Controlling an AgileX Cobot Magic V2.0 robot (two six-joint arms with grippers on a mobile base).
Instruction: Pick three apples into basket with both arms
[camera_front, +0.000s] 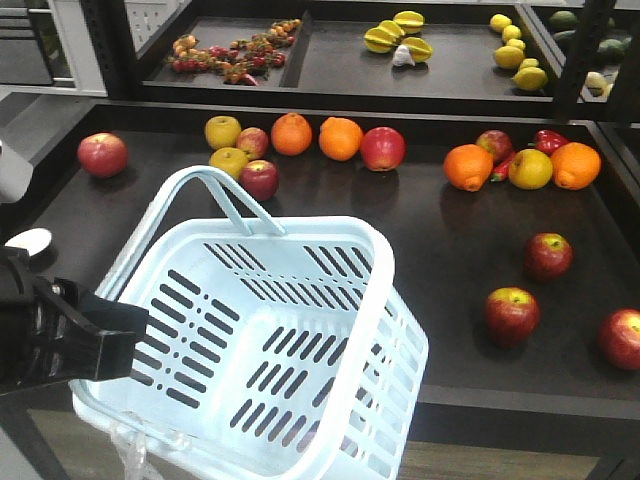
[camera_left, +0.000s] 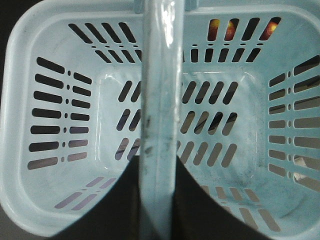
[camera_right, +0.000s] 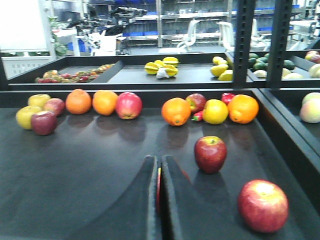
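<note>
One apple (camera_right: 159, 191) is glimpsed straight ahead of the right gripper (camera_right: 159, 159) (fingers pressed together, empty); the basket (camera_front: 382, 300) is clamped by the left gripper (camera_left: 157, 170).

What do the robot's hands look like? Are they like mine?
Not like yours. The left gripper is a chunky black block with flat edges, and a small white round part sits just behind it. The right gripper has just two smooth black fingers, wide at the bottom and narrowing to thin tips. No cables or markings show.
</note>
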